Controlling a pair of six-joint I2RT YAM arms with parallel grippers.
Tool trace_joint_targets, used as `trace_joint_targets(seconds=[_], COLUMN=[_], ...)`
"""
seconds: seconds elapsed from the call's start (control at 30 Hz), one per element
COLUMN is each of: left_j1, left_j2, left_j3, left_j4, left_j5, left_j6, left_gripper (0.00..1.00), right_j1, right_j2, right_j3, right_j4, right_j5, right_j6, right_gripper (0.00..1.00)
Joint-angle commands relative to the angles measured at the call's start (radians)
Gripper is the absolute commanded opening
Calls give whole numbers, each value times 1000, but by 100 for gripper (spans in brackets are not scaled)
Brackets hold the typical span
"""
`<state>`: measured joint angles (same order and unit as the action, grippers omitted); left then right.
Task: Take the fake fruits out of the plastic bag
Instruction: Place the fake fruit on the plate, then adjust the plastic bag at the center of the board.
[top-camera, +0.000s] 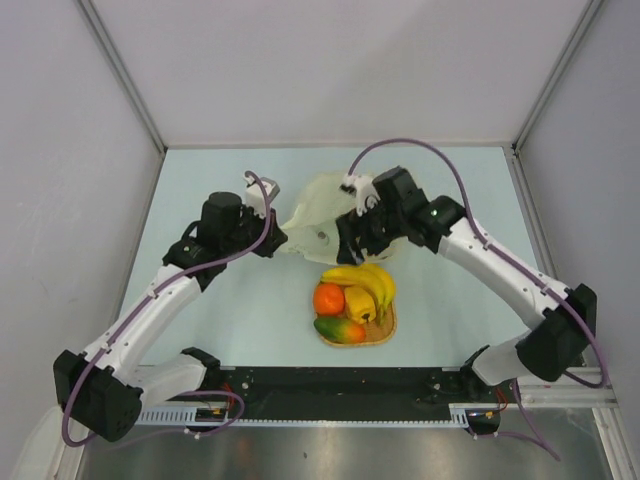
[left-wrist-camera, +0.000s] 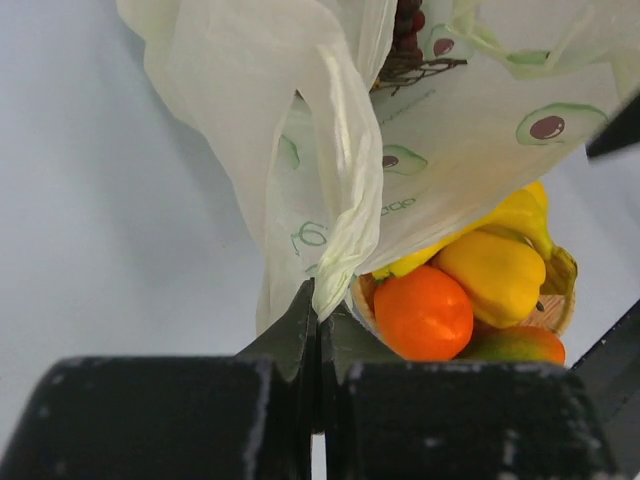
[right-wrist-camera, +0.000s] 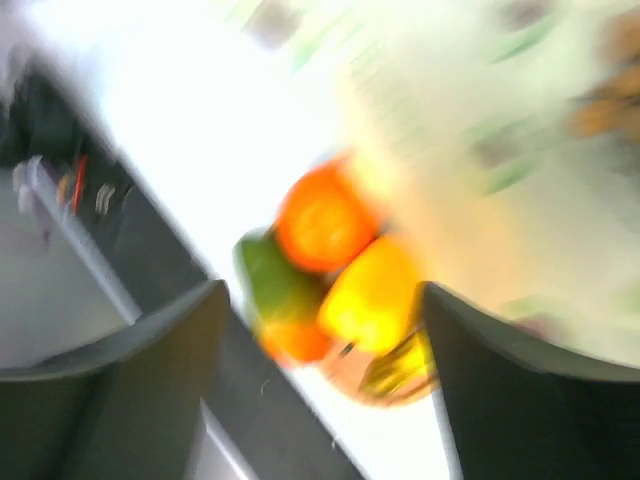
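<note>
The plastic bag (top-camera: 320, 212) lies behind the woven mat (top-camera: 387, 330), lifted at its left edge. My left gripper (top-camera: 274, 238) is shut on the bag's edge (left-wrist-camera: 322, 285). Dark grapes and a brown twiggy cluster (left-wrist-camera: 408, 40) show through the bag (left-wrist-camera: 330, 130). On the mat sit the orange (top-camera: 328, 298), yellow pepper (top-camera: 360, 303), banana bunch (top-camera: 370, 280) and mango (top-camera: 340, 329). My right gripper (top-camera: 356, 240) is open and empty, above the bananas at the bag's near side. Its blurred wrist view shows the orange (right-wrist-camera: 325, 220), mango (right-wrist-camera: 278, 290) and pepper (right-wrist-camera: 375, 295) between the jaws.
The table has grey walls on three sides. The black base rail (top-camera: 340, 392) runs along the near edge. In the left wrist view the orange (left-wrist-camera: 423, 312), pepper (left-wrist-camera: 495, 275) and mango (left-wrist-camera: 515, 345) sit just right of my fingers.
</note>
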<state>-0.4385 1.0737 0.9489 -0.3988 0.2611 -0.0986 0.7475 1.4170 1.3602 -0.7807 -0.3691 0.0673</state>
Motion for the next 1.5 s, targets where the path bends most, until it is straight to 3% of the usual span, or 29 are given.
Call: trace_joint_targets(seconds=[0.0, 0.07, 0.1, 0.2, 0.4, 0.47, 0.63, 0.83, 1.1, 1.23, 1.33, 1.47], left_j1=[1, 3, 3, 3, -12, -23, -40, -69, -103, -103, -103, -103], left_j2=[-9, 30, 46, 88, 158, 176, 238, 273, 256, 243, 232, 246], left_j3=[-22, 4, 16, 50, 105, 114, 165, 275, 231, 180, 143, 134], left_j4=[-14, -34, -43, -49, -20, -15, -63, -37, 71, 58, 83, 89], left_j5=[33, 21, 15, -3, 29, 26, 29, 17, -10, -43, -65, -69], left_j6=[-36, -16, -9, 37, 97, 135, 161, 183, 278, 293, 270, 278], left_gripper=[0, 0, 0, 0, 0, 0, 0, 0, 0, 0, 0, 0], right_j1=[-153, -172, -181, -249, -515, -572, -513, -435, -413, -430, -341, -295], right_j2=[121, 201, 226, 266, 205, 182, 96, 46, 160, 146, 108, 109], right_j3=[51, 51, 48, -1, -107, -108, -139, -145, -145, -211, -285, -314], right_j4=[125, 176, 182, 198, 232, 210, 167, 256, 376, 292, 276, 311], right_j5=[28, 71, 88, 154, 307, 286, 223, 180, 168, 139, 119, 62], right_j6=[-39, -82, -131, -158, -89, -87, -155, -184, -129, -148, -274, -221], right_gripper=[70, 53, 50, 49, 51, 52, 63, 64, 59, 53, 55, 53])
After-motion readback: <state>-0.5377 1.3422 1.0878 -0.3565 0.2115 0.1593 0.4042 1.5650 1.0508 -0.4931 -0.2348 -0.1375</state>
